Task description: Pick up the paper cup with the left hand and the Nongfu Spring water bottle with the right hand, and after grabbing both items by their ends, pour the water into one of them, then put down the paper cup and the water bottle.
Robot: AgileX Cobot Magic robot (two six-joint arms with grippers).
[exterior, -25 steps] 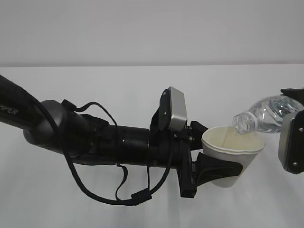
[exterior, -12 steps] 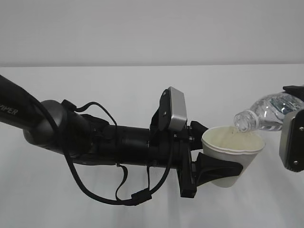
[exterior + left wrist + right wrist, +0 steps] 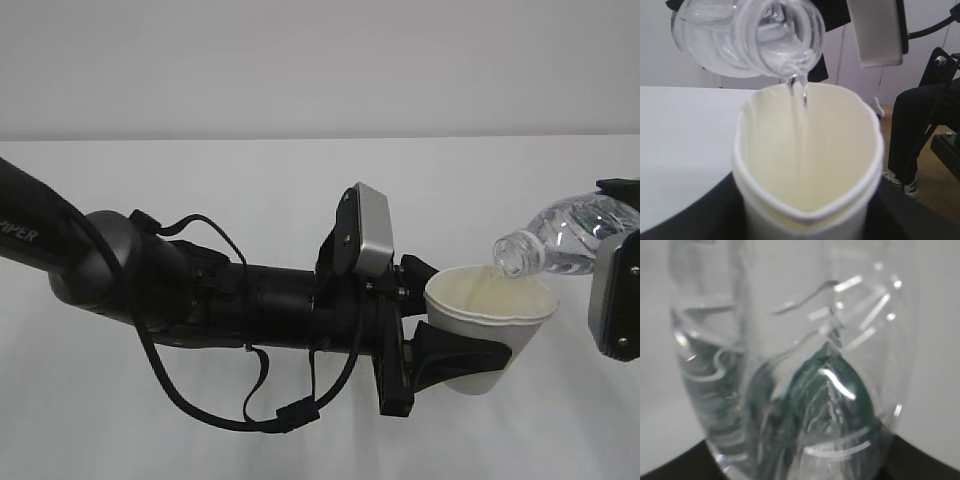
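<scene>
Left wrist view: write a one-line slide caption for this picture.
Thin stream of water falls from the tilted bottle's mouth into the squeezed paper cup.

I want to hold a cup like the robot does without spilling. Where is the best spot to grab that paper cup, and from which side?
Probably around the lower wall of the paper cup, from the side, as the left hand does. The cup stands upright and water falls into its open mouth from the bottle, so the top must stay free. Squeeze gently: the rim is already pinched out of round.
</scene>
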